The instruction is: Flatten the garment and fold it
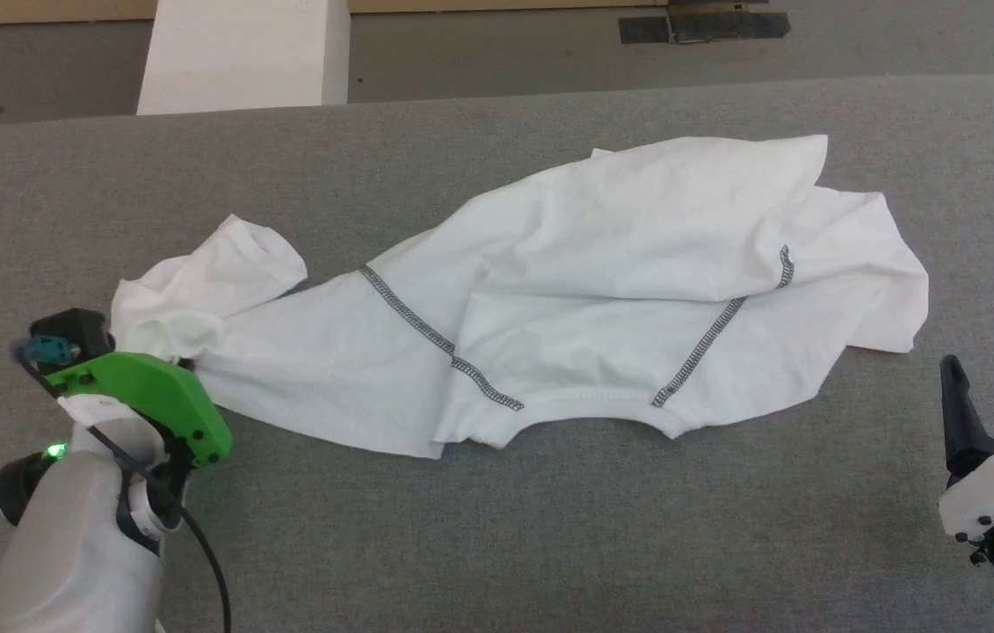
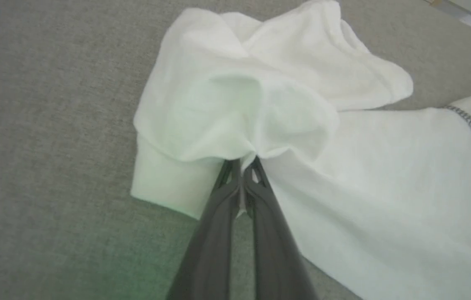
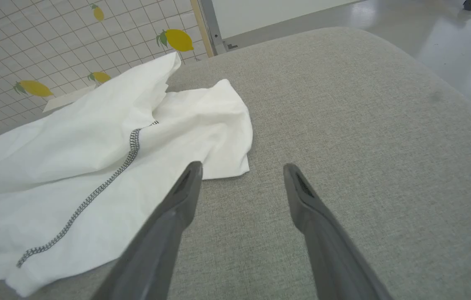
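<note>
The white T-shirt (image 1: 567, 290) lies crumpled across the grey table, dark stitched seams showing near its neckline. My left gripper (image 2: 242, 164) is shut on a bunched fold of the garment (image 2: 260, 116) at its left end, by a sleeve; in the head view its green housing covers the fingers at the left gripper (image 1: 185, 362). My right gripper (image 1: 987, 387) stands open at the lower right, just off the shirt's right edge. In the right wrist view the right gripper (image 3: 242, 171) has nothing between its fingers, with the T-shirt (image 3: 93, 158) to its left.
The grey fabric-covered table (image 1: 549, 527) has a rounded far right corner (image 3: 368, 46). A rigid white box (image 1: 242, 53) stands beyond the far edge on the floor. A tiled screen with lemon prints (image 3: 52, 46) stands behind the table.
</note>
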Available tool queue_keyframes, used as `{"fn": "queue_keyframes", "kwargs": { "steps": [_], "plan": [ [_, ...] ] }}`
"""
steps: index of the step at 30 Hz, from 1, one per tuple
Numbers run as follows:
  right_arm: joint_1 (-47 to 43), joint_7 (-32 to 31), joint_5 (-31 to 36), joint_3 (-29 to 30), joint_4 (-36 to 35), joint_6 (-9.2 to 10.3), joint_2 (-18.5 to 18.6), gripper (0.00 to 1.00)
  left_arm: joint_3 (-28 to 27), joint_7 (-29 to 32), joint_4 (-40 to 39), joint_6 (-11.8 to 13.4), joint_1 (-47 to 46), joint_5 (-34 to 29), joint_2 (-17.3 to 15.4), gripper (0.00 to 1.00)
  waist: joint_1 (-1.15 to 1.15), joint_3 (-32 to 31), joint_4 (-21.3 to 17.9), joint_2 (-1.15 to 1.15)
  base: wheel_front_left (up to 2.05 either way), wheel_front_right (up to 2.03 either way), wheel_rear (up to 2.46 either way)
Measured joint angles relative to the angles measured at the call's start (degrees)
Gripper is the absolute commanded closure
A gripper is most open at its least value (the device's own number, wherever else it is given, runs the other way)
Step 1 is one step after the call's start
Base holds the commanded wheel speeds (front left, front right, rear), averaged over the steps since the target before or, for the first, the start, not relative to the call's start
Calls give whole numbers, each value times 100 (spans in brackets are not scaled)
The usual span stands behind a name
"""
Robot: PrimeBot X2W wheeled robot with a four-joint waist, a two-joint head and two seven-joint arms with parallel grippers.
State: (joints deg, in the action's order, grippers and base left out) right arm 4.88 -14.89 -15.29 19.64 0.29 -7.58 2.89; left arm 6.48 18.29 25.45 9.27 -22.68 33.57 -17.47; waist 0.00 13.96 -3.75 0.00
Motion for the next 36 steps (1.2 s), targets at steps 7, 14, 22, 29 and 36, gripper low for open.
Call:
{"fn": "queue_keyframes", "kwargs": {
  "steps": [7,14,22,29,36],
  "plan": [
    [4,32,1,-21,40,0,0,0,-212,-210,235,14,-154,124,-100,50,0,115,-146,0,0,0,0],
    [-22,38,3,-8,84,0,1,0,-450,-1385,-1066,166,658,178,194,0,0,-66,-41,0,0,0,0],
    [-47,16,-27,-118,73,0,0,0,323,-88,-1895,274,1452,235,514,0,0,-182,279,0,0,0,0],
    [42,14,-37,-235,85,0,-5,0,570,435,-1713,279,1240,375,524,0,0,-113,211,0,0,0,0],
    [35,65,-42,-125,135,0,-2,0,777,508,-1291,245,832,146,424,0,0,-25,9,0,0,0,0]
  ]
}}
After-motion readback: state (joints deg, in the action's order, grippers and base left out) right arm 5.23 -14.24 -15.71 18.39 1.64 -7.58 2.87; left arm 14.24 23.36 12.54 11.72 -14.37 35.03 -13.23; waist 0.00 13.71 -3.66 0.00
